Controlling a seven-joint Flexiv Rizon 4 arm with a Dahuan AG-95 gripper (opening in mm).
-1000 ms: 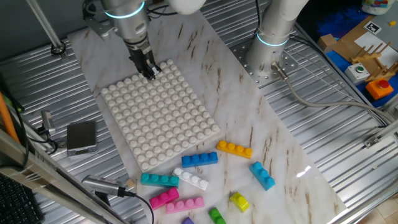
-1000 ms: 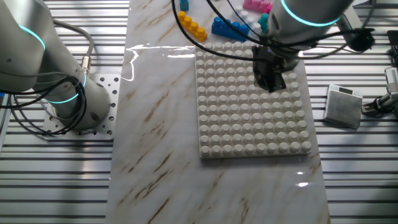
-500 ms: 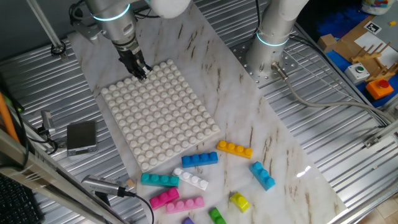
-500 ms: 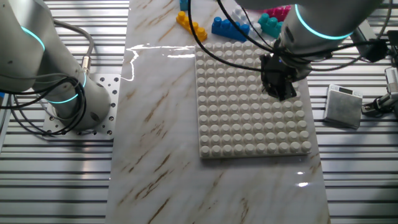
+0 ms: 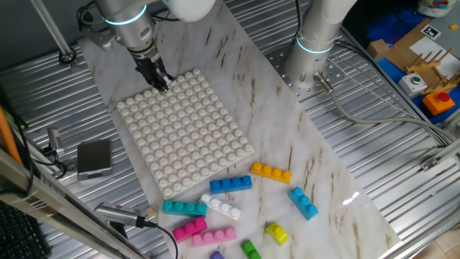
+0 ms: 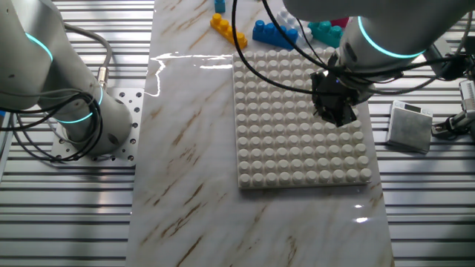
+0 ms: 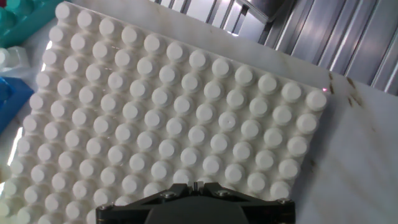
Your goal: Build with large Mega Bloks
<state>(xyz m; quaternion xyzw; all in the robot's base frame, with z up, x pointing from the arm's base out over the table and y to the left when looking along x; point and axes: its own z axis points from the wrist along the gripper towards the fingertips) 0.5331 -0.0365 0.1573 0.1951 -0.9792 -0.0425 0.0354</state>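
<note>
**Gripper shifts toward plate edge**

Gripper (image 5: 160, 82) moved from further in over the white baseplate (image 5: 184, 131) out toward its edge on the grey box (image 6: 410, 126) side. Most of the shift came early, the last half second only slight. Fingertips closed together, empty.

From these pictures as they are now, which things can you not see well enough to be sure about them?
- Green brick and purple piece: cut off by the bottom edge of one fixed view.
- Teal brick: partly hidden by the arm in the other fixed view.
</note>
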